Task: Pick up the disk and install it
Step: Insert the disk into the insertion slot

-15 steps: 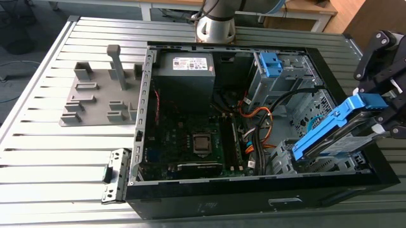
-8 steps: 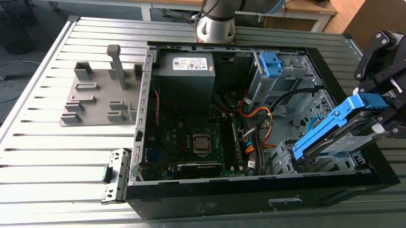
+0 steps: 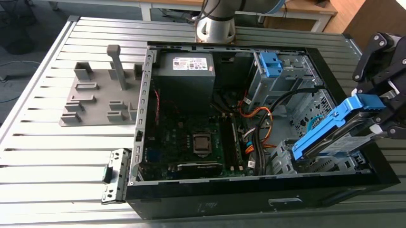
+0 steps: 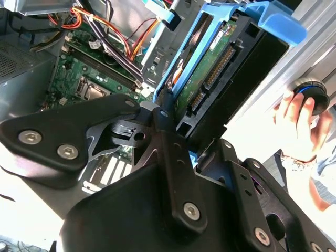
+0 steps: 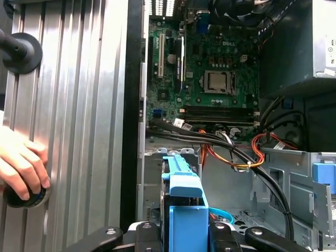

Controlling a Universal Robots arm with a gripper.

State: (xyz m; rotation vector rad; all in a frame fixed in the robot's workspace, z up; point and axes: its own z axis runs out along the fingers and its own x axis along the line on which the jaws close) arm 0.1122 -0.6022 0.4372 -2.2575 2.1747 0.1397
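The gripper has its jaws clamped on the upper end of the disk, which hangs tilted over the bay in the case, on the exterior view's right. Installing looks under way but not done. I'd say seating needs that tilt squared to the bay.

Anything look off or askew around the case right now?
The disk sits steeply tilted in the gripper, its lower end down inside the computer case, not seated flat. Also odd: a person's hand grips a black knob on the table just outside the case wall.
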